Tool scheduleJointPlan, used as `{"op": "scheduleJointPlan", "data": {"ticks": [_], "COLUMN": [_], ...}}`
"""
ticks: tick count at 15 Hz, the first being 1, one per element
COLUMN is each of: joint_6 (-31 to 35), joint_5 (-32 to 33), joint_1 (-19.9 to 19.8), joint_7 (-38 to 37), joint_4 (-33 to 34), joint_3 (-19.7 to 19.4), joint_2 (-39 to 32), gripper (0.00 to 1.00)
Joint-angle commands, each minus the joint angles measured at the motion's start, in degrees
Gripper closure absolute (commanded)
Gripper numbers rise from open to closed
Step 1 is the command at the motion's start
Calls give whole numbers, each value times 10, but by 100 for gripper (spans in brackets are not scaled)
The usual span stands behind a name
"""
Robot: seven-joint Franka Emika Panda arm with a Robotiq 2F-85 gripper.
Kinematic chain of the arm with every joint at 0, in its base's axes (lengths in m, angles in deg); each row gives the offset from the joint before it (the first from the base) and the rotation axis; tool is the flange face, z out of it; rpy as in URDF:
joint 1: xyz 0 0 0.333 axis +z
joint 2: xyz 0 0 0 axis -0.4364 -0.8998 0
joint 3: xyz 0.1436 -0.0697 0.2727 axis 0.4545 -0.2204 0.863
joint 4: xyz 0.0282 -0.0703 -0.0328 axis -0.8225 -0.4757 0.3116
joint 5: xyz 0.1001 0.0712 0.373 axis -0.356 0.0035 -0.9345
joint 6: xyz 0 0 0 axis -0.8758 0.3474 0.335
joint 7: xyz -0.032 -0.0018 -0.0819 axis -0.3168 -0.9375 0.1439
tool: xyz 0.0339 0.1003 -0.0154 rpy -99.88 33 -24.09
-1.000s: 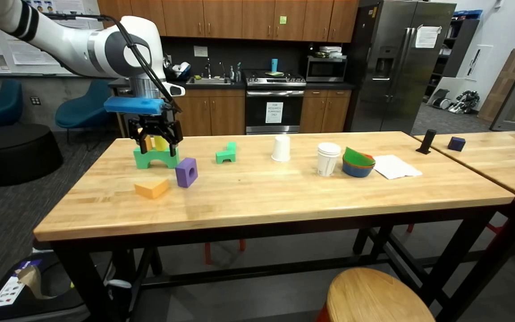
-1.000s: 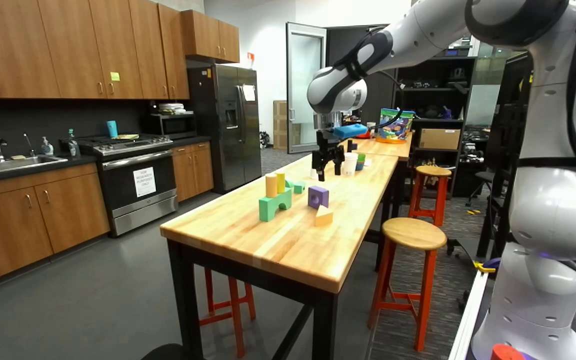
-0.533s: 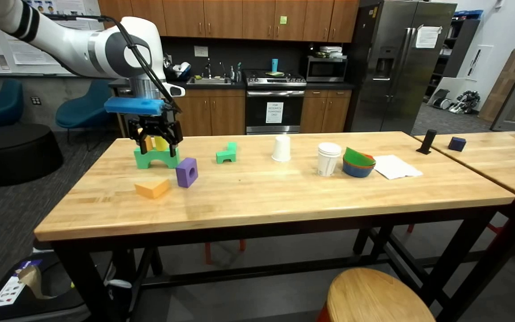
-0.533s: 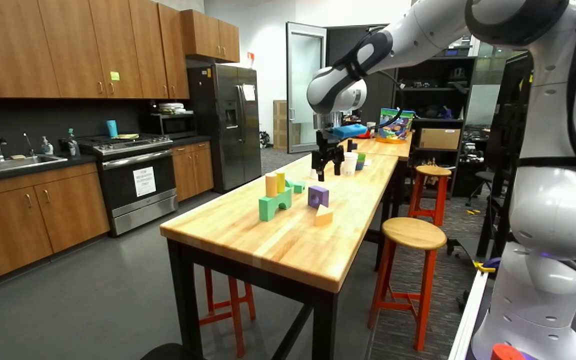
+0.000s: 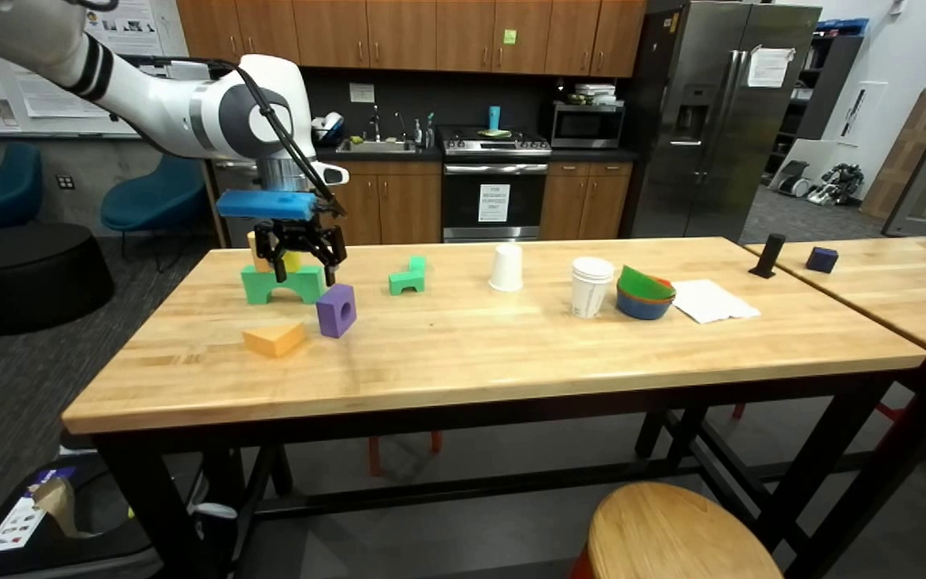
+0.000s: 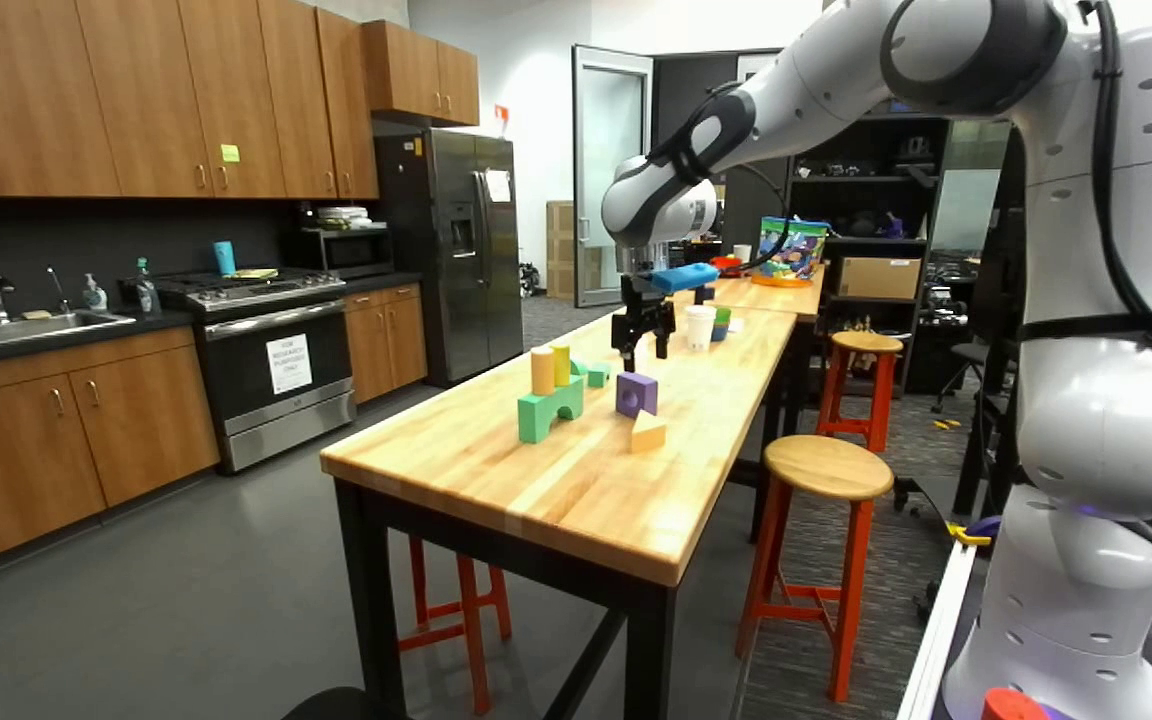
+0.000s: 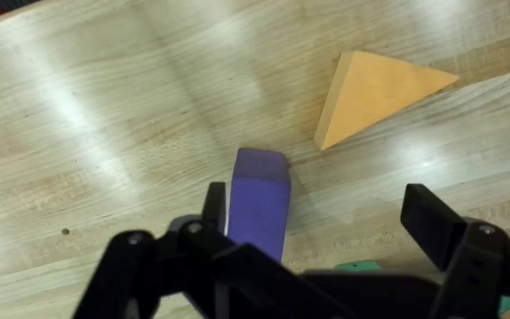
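My gripper (image 7: 317, 208) is open and holds nothing. In both exterior views, the gripper (image 5: 305, 277) (image 6: 645, 358) hangs above the table beside the purple block (image 5: 336, 311) with a round hole. From the wrist, the purple block (image 7: 259, 208) appears between the fingers, close to the left one; whether they touch cannot be told. An orange triangular block (image 7: 379, 93) (image 5: 273, 339) lies flat nearby. Behind the gripper stands a green arch (image 6: 541, 415), bearing an orange cylinder (image 6: 542, 370) and a yellow cylinder (image 6: 561, 365). The gripper partly hides these cylinders in an exterior view.
Small green blocks (image 5: 407, 281) sit farther along the wooden table (image 5: 463, 354). Beyond them are an upturned white cup (image 5: 506, 267), stacked white cups (image 5: 590, 288), nested bowls (image 5: 641, 299) and a white napkin (image 5: 712, 301). Stools (image 6: 828, 467) stand beside the table.
Over the last half second the arm has moved and sunk slightly, carrying the open gripper toward the purple block. The blocks stay where they were.
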Motion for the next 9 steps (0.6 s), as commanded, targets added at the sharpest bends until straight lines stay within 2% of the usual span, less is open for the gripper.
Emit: {"op": "scheduleJointPlan", "data": {"ticks": [1,9], "joint_6": [5,4], "joint_5": [-8,-9], "joint_1": [-14,-25], "joint_7": [-1,-7], "joint_4": [57,107], "joint_3": [-1,2], "joint_2": [-45,-83], "gripper": [0,0]}}
